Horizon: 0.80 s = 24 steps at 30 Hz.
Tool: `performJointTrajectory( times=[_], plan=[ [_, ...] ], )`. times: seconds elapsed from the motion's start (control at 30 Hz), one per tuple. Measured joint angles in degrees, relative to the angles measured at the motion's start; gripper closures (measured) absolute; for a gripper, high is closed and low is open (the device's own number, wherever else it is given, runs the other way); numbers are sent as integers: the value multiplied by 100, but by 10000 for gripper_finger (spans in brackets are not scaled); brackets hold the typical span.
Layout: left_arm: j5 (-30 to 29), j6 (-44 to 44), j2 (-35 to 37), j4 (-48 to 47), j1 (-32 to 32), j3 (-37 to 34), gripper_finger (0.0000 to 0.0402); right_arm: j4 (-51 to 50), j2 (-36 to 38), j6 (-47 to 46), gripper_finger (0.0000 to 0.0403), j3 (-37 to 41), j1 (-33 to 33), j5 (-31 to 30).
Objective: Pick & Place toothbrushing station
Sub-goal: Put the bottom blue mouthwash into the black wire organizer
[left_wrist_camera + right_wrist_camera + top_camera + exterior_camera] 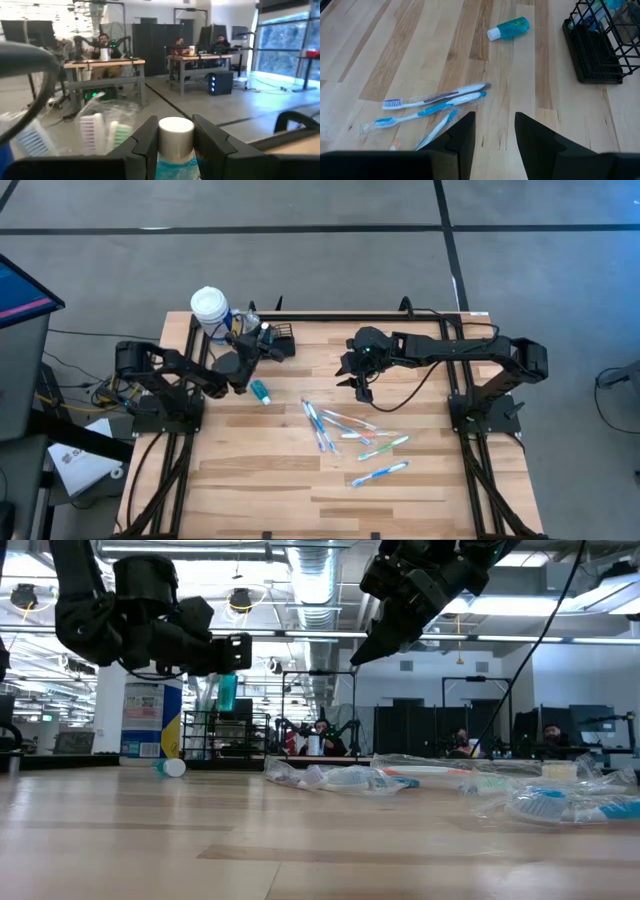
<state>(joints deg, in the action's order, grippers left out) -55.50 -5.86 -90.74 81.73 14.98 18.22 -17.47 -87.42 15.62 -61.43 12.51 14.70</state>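
The wooden table (260, 480) fills the lower middle of the frame, both dark arms reaching in over its far half. Biggest item out there is the blue-labelled bottle with the white cap (209, 307), standing just behind the left gripper (262, 340). Right beside that gripper's tip sits the black wire-mesh caddy (281, 340), at the table's far edge; from above I can't quite tell whether the fingers are over it or just short of it. Look at the left wrist camera: the two dark fingers (146, 145) are pinching a small teal bottle with a white cap (175, 145), held up off the table. A second small teal bottle (260, 391) lies on its side on the wood, just below that arm. Over to the right gripper (360, 385), hanging above the table with its fingers (462, 137) spread apart and nothing between them. Ahead of it and slightly to one side, a scatter of wrapped toothbrushes (345, 435), blue, green and white, lies loose on the boards, with the caddy well beyond.
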Motion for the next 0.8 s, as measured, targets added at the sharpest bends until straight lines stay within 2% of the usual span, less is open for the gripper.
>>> performJointTrajectory(
  times=[0.8],
  plan=[
    [-109, 1118, -1309, 164, 243, 0, 315, 20, 0, 92, 275, 0, 0, 0]
  ],
)
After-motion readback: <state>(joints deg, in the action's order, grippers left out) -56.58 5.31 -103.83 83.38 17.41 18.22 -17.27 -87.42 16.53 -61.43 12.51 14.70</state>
